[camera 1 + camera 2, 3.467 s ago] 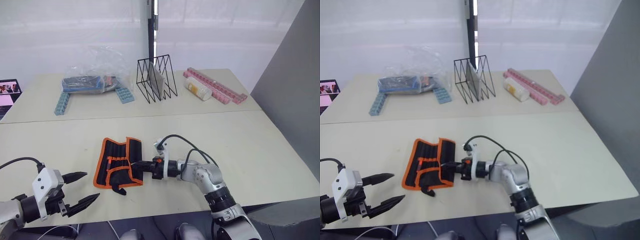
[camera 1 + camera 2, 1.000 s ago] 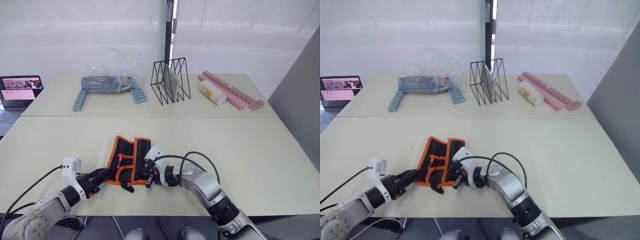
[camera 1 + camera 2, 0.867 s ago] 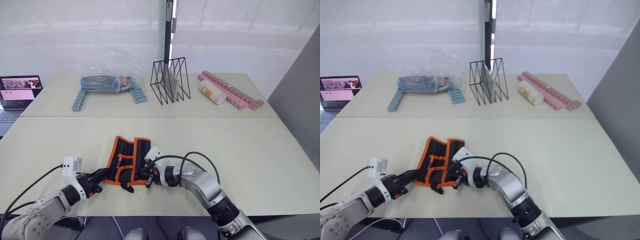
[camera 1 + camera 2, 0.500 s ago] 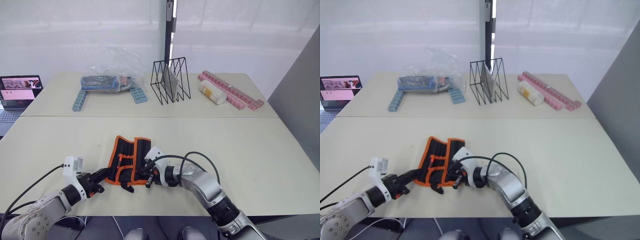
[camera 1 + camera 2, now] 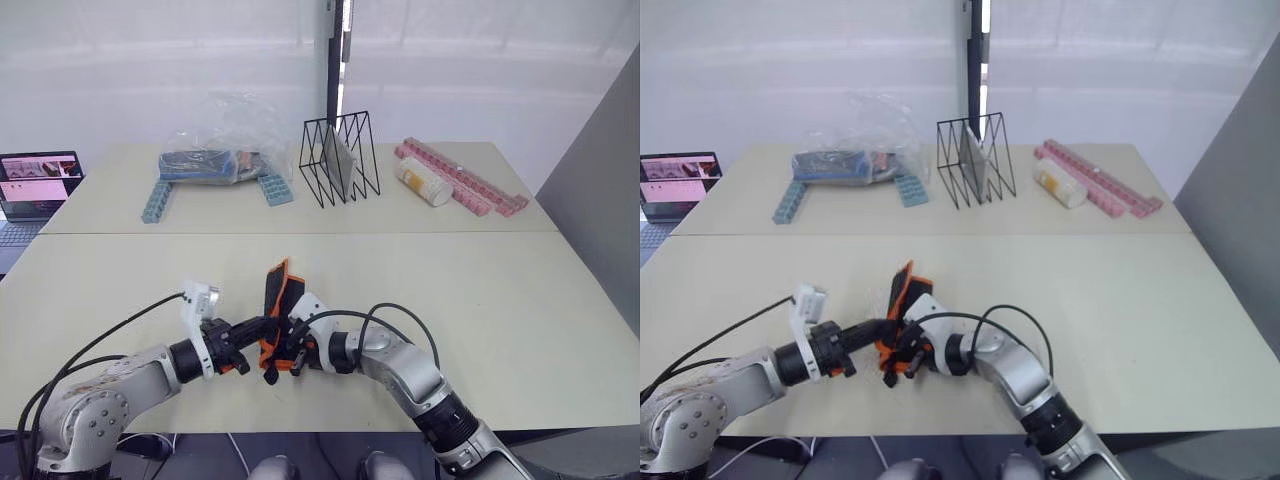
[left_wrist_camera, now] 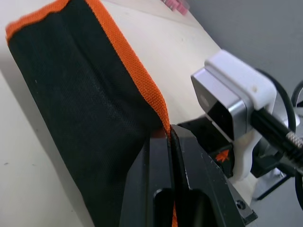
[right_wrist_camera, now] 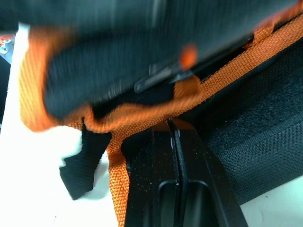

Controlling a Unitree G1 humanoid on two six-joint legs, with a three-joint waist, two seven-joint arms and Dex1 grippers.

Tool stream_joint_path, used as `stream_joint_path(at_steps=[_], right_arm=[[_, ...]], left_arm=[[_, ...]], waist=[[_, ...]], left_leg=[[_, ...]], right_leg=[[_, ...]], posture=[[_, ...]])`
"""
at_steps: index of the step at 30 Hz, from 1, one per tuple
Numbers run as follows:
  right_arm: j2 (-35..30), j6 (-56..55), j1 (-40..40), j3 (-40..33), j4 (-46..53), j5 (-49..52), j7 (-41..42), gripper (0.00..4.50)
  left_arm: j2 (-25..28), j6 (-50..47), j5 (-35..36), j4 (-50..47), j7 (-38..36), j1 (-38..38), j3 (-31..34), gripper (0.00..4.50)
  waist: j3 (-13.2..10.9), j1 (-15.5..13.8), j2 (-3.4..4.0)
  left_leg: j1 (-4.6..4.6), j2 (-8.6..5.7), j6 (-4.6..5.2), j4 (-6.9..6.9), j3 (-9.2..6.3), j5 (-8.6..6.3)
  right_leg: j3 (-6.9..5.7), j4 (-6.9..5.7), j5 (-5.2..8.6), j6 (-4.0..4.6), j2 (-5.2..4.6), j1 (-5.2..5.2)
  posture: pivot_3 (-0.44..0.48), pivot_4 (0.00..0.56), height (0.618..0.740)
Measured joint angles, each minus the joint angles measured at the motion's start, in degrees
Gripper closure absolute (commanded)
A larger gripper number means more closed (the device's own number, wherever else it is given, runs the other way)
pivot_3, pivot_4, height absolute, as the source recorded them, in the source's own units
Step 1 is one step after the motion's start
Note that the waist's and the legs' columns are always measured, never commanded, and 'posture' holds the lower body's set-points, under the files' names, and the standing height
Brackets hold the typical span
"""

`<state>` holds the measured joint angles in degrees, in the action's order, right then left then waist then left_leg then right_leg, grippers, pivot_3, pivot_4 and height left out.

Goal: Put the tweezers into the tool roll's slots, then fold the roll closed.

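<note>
No readable labels; left gripper (image 6: 171, 142) now clamps the roll's (image 5: 277, 305) orange edge, flap lifted upright off the tabletop (image 5: 520, 290); right gripper (image 7: 173, 137) pinches its trim.

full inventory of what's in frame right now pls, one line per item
tool roll: 1, black with orange trim, near table's front, its left part lifted upright
wire rack: 1, black, far table, centre
plastic bag: 1, clear, dark things inside, far table, left of rack
blue blocks: 2 strips, light blue, in front of the bag
pink blocks: 2 strips, side by side, far table, right
bottle: 1, pale, lying beside the pink strips
laptop: 1, screen lit, far left
tables: 2, beige, near and far
left gripper: shut on the roll's orange edge
right gripper: shut on the roll's trim
</note>
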<state>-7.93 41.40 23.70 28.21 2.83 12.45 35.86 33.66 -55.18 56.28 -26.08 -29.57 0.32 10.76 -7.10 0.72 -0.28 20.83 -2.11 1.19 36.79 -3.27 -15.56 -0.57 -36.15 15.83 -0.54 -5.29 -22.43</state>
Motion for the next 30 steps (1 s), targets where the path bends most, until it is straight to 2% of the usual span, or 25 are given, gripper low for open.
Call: stream_joint_path(at_steps=[5, 11, 17, 26, 30], right_arm=[[-0.05, 0.36, -0.04, -0.48, 0.1, 0.0, -0.49, 4.5], [-0.17, 1.28, -0.35, -1.78, 0.26, 0.0, -1.25, 4.5], [-0.61, 1.79, -0.51, -2.83, 0.55, 0.0, -1.87, 4.5], [-0.51, 2.17, -0.86, -3.0, 1.23, 0.04, -2.02, 4.5], [-0.37, 2.22, -0.87, -2.99, 1.08, 0.04, -2.02, 4.5]], left_arm=[[-0.22, 3.14, -6.74, 6.55, -2.22, -0.95, -4.65, 4.49], [-3.96, 5.65, -10.82, 10.68, -2.9, -2.98, -6.76, 4.49], [-7.75, 6.04, -13.44, 11.03, -2.45, -4.88, -7.6, 4.49], [-9.41, 3.67, -12.08, 8.93, -2.56, -6.82, -6.77, 4.49], [-8.87, 4.86, -15.7, 9.53, -3.71, -9.16, -10.45, 4.49]], waist=[[0.0, -0.32, 0.04], [0.02, -1.37, 0.11], [0.02, -1.96, 0.11], [0.01, -1.83, 0.02], [0.01, -1.67, 0.03]], left_leg=[[-0.21, -0.01, 0.01, 0.0, 0.0, -0.01], [-0.38, -0.05, 0.0, 0.0, 0.0, 0.01], [-0.29, -0.18, -0.16, 0.01, 0.0, 0.22], [-0.21, -0.18, 0.04, 0.02, 0.0, 0.42], [-0.25, -0.19, 0.04, 0.02, 0.0, 0.42]], right_leg=[[-0.01, 0.07, 0.0, -0.01, -0.03, 0.06], [0.05, 0.1, -0.02, -0.05, -0.08, 0.24], [0.15, 0.2, -0.04, -0.12, -0.15, 0.27], [0.15, 0.17, -0.09, -0.21, -0.1, 0.21], [0.15, 0.13, -0.09, -0.21, -0.07, 0.24]], posture=[[0.0, 0.15, 0.737], [0.0, 0.15, 0.737], [0.0, 0.15, 0.737], [0.0, 0.15, 0.737], [0.0, 0.15, 0.737]])
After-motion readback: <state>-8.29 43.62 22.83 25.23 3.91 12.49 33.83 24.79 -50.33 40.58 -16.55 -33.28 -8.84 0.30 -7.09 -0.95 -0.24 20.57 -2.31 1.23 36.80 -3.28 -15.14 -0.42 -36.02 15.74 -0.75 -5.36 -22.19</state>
